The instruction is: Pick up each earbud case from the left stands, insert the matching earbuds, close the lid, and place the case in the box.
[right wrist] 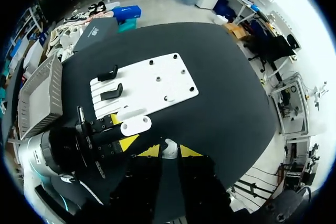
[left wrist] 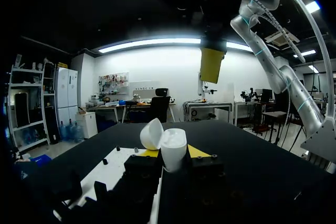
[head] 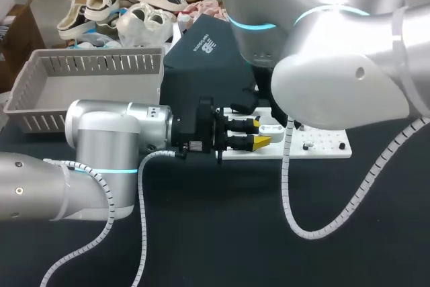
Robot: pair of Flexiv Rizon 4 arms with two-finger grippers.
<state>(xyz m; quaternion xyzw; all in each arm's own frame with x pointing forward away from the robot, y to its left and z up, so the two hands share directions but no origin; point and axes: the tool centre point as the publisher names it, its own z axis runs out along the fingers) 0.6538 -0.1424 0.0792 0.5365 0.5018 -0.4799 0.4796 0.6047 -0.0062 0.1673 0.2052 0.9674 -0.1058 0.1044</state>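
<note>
1. Got the left hand (left wrist: 174,155) clamped on the white earbud case (left wrist: 173,145), one yellow-tipped finger on each side, so closed down just to the width of the case.
2. Case held up off the black tabletop (head: 269,233), right at the edge of the white board (right wrist: 157,80). Lid (left wrist: 152,134) flipped open and tilted back to one side.
3. Right hand (right wrist: 169,153) hanging above the case, well clear of it and pointing down at it. Fingers nearly together with a small white earbud (right wrist: 169,148) pinched between the yellow tips, as far as can be told from the right wrist view.
4. From that same view, earbud sitting near the open case but a bit off to one side, not lined up over it.
5. Two black stands (right wrist: 111,94) on the far end of the board, side by side, nothing on them.
6. Gray crate (head: 87,65) off to the left past the left arm, with a dark box (head: 201,65) leaning just beside it.
</note>
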